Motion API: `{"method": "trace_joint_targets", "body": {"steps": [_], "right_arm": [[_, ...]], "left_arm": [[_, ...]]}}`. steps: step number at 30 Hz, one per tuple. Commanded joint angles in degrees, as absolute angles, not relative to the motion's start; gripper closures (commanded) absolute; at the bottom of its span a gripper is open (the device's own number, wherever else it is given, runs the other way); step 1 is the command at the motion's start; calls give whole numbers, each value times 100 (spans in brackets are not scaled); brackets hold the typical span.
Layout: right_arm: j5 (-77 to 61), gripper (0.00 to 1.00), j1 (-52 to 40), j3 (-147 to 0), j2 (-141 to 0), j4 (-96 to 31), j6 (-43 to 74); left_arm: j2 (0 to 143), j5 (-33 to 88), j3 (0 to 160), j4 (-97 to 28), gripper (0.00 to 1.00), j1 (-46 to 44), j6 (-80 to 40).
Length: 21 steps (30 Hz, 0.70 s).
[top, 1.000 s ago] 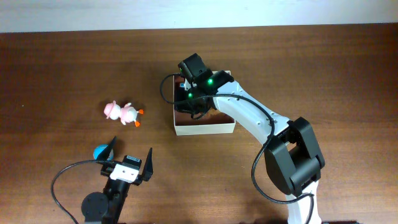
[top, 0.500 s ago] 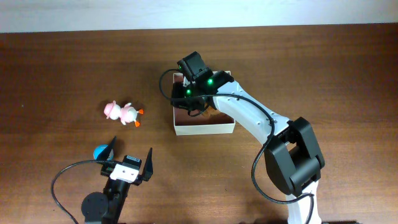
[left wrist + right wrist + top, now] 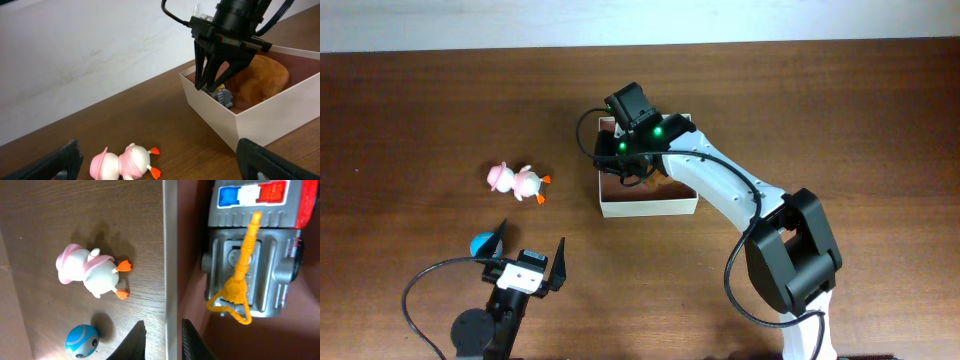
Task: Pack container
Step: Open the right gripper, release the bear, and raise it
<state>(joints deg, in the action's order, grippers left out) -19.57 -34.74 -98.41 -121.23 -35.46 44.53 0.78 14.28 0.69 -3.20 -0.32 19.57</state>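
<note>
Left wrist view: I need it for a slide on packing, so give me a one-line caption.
Right gripper open over the toy truck in the container; pink duck waits outside.

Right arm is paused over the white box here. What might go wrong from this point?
1. The open fingers of the right gripper seem to straddle a wall of the white-walled square container; descending may clip and shove it.
2. A grey toy truck and an orange-brown plush already take up room inside, so the pink duck toy may fit poorly.
3. The blue ball may roll when grasped.
</note>
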Motion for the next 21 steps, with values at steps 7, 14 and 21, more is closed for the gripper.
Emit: {"method": "trace_joint_targets", "body": {"steps": [7, 14, 21], "right_arm": [[-1688, 80, -3754, -9878, -11974, -3433, 4569], [-1686, 81, -3754, -9878, -11974, -3306, 4753], [-1586, 80, -3754, -9878, -11974, -3210, 4845]], "left_arm": [[30, 1389, 51, -351, 0, -32, 1984], [30, 1389, 51, -351, 0, -32, 1984], [30, 1389, 51, -351, 0, -32, 1981]]}}
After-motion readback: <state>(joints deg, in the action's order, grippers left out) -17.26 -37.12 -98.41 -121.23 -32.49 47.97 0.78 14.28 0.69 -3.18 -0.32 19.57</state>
